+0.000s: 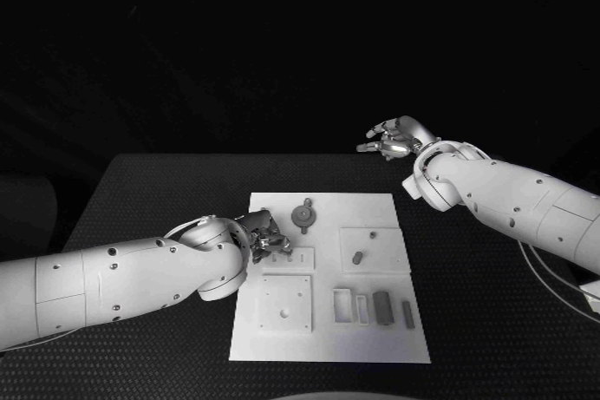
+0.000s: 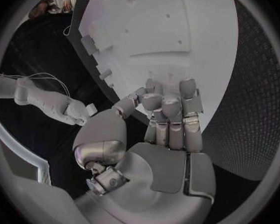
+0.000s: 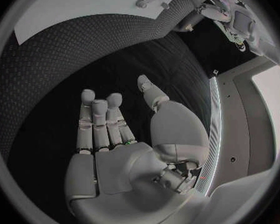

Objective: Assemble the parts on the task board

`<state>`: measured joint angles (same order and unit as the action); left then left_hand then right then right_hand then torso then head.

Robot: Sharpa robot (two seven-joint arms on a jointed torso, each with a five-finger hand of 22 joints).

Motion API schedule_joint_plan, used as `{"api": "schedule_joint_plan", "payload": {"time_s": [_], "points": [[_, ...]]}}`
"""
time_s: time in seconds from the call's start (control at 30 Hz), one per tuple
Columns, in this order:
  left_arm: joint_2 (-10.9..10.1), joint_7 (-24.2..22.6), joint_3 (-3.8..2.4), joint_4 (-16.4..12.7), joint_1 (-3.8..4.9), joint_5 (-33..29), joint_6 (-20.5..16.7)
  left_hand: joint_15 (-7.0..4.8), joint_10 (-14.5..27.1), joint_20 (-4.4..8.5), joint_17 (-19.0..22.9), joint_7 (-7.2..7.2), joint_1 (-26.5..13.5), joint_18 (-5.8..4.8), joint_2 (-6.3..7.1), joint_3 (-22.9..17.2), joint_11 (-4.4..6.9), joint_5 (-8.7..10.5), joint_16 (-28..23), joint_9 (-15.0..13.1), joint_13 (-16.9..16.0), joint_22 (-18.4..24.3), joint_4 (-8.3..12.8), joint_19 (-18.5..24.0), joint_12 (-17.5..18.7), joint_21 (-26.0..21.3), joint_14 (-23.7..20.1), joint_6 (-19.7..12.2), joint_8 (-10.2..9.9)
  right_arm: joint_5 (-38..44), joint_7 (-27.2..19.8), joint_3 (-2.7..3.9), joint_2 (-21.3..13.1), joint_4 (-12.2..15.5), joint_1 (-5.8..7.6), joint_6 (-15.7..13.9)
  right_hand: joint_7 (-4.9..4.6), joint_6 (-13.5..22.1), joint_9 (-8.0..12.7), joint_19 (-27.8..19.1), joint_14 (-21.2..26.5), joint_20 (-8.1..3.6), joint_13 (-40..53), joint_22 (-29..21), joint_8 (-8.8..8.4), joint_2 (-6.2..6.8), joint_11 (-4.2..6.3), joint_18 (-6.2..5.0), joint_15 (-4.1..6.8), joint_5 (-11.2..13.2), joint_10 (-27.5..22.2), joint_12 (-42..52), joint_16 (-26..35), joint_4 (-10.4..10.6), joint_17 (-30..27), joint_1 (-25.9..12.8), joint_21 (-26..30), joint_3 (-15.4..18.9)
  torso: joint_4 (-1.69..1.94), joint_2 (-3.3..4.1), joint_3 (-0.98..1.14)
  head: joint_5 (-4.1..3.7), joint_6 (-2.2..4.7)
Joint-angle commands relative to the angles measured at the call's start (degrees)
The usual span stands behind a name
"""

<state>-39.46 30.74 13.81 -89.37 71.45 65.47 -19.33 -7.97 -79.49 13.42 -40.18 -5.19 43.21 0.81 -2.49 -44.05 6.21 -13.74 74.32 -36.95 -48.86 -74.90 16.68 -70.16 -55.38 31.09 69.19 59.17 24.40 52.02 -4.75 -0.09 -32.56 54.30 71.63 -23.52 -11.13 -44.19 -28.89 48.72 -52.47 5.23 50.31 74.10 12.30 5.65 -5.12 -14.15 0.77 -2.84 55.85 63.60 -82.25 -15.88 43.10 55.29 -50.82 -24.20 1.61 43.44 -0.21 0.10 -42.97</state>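
Observation:
The white task board [image 1: 331, 335] lies in the middle of the black table. A round grey part [image 1: 304, 215] sits near its far edge. A small grey part [image 1: 356, 258] lies on a raised square on the right, and grey bars [image 1: 382, 303] stand near the front right. My left hand [image 1: 265, 237] is over the board's left side by a small plate [image 1: 295, 261]. Its fingers [image 2: 170, 104] curl above the board [image 2: 177, 25] with nothing seen in them. My right hand [image 1: 398, 140] hovers beyond the board's far right corner, and its fingers [image 3: 99, 119] are spread and hold nothing.
A square plate with a centre hole [image 1: 285, 303] and rectangular slots [image 1: 342, 304] occupy the board's front half. Black table [image 1: 487, 313] surrounds the board on all sides. A cable [image 1: 557, 283] runs along the right arm near the table's right edge.

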Motion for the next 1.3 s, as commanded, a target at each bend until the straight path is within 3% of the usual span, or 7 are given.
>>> {"api": "schedule_joint_plan", "payload": {"time_s": [0.03,0.23,0.5,0.93,1.3], "points": [[0.27,-0.60,-0.02,-0.15,-0.01,-0.64,-0.04,-0.43,0.60,0.34,0.17,5.99,1.17,0.98,-0.75,0.08,0.91,-0.27,0.40,-0.31,0.12,-0.97,-0.17,-0.63,-0.37,-0.06,-0.77,10.89,0.14,-0.04,-0.29,0.02,0.12,-0.06,0.03,0.75,-0.04,-0.52,0.09,-0.03,-0.07,0.41,-0.07,0.09,0.35,-0.13,0.27,-0.85,0.43,-0.03,-8.68,0.39,-0.20,0.12,-0.07,-0.43,0.06,0.32,0.01,0.00,0.00,0.04,-0.03],[0.45,-0.30,-0.02,0.09,-0.02,-0.78,0.43,-0.41,0.59,0.32,0.37,5.98,1.02,0.94,-0.99,0.25,0.90,-0.25,0.47,-0.32,0.19,-0.95,-0.17,-0.62,-0.37,-0.12,-0.79,10.87,0.09,-0.04,-0.23,0.02,0.21,-0.03,0.02,0.88,-0.04,-0.52,0.09,-0.03,-0.06,0.41,-0.10,0.09,0.36,-0.15,0.27,-0.85,0.43,-0.03,-8.68,0.41,-0.22,0.13,-0.09,-0.47,0.06,0.32,0.05,0.00,0.02,0.15,-0.10],[0.54,0.43,-0.01,0.31,-0.82,-0.83,-0.19,-0.37,0.66,0.31,0.94,5.94,0.43,0.89,-1.78,0.55,0.86,0.28,0.71,-0.36,0.37,-0.93,-0.07,-0.51,-0.36,-0.30,-0.94,10.83,-0.08,-0.04,-0.20,0.02,0.24,-0.36,0.02,0.92,-0.03,-0.52,0.10,-0.04,-0.05,0.40,-0.14,0.10,0.36,-0.20,0.28,-0.85,0.43,-0.03,-8.70,0.43,-0.24,0.11,-0.12,-0.47,0.07,0.30,-0.01,0.01,-0.01,0.21,-0.21],[-0.07,0.14,-0.01,-0.29,-1.99,0.51,-5.70,-0.43,0.57,0.39,1.19,6.01,0.48,0.94,-1.68,0.45,0.93,0.42,0.91,-0.41,0.42,-0.97,0.00,-0.63,-0.43,-0.27,-0.85,10.99,-0.06,-0.04,-0.22,0.02,0.25,-0.56,0.02,0.98,-0.03,-0.51,0.11,-0.05,-0.03,0.39,-0.20,0.10,0.38,-0.22,0.28,-0.85,0.44,-0.03,-8.71,0.48,-0.26,0.06,-0.16,-0.47,0.08,0.29,0.06,-0.02,0.03,0.29,-0.47],[-0.23,0.30,-0.01,-0.88,-2.33,0.81,-4.99,-0.49,0.51,0.43,1.38,6.05,0.53,0.96,-1.61,0.37,0.97,0.58,1.01,-0.44,0.48,-0.98,0.00,-0.72,-0.46,-0.26,-0.78,11.06,-0.07,-0.04,-0.22,0.01,0.14,-0.57,0.01,1.05,-0.03,-0.51,0.13,-0.05,-0.01,0.39,-0.26,0.11,0.39,-0.23,0.28,-0.85,0.44,-0.02,-8.73,0.51,-0.28,0.05,-0.19,-0.52,0.08,0.30,0.01,-0.02,0.01,0.30,-0.56]]}}
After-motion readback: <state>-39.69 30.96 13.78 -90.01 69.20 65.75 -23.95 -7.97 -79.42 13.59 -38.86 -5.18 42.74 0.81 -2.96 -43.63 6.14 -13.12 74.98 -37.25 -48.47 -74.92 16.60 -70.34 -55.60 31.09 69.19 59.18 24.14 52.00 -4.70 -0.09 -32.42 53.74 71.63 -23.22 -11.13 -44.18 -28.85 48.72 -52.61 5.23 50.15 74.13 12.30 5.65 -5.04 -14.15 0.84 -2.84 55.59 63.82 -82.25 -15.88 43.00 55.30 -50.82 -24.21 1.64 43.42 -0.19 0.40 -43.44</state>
